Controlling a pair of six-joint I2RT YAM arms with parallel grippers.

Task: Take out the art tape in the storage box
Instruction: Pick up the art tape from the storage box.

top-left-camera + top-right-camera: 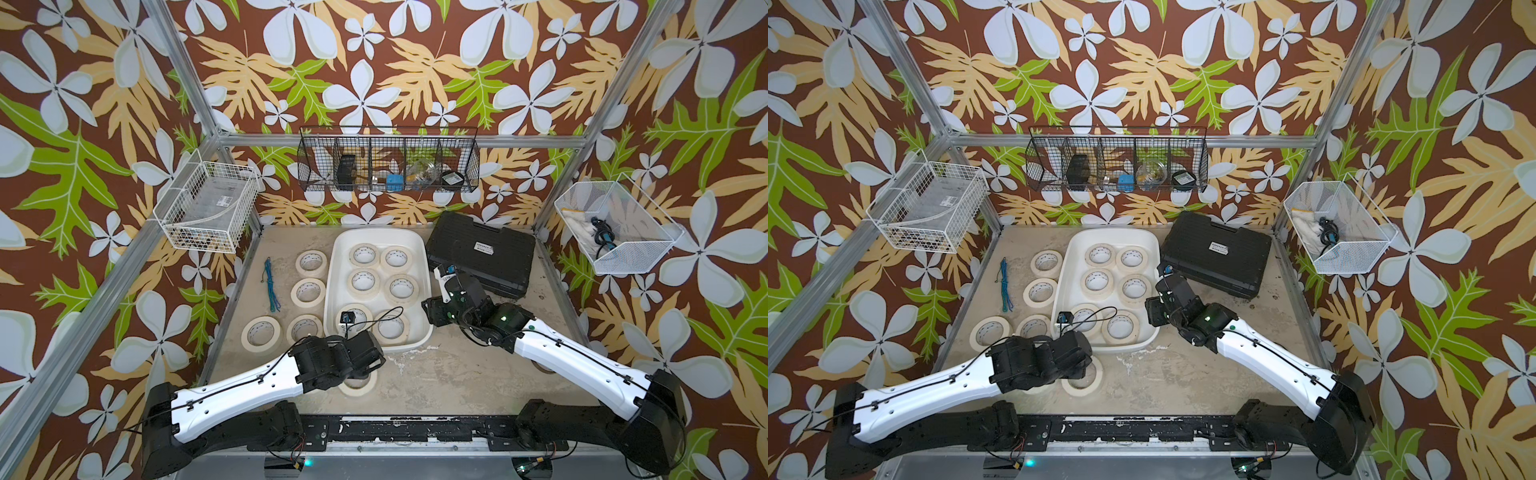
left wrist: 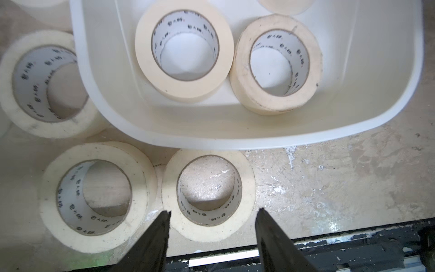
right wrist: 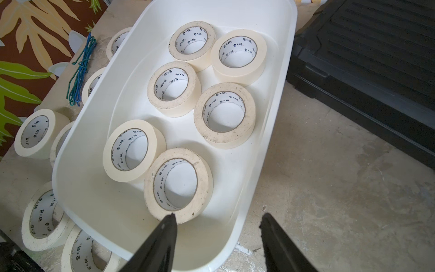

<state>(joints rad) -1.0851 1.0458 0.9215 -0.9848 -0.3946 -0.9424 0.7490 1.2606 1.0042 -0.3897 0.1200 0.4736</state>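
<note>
Six rolls (image 3: 250, 113) lying flat in box (image 3: 94, 212), holes up. Right gripper (image 3: 216, 219) empty, jaws apart, above box rim, nearest roll (image 3: 204, 179) just ahead. Left gripper (image 2: 213, 220) parted either side of a roll (image 2: 170, 195) on table (image 2: 329, 188), outside box. Probably right arm's reach next.

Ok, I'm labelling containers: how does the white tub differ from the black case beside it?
The storage box is white and smooth; the black case is ribbed with a small label. The storage box is open-topped, six art tape rolls lying flat inside; the black case is shut. Both rest on the table, side by side.
</note>
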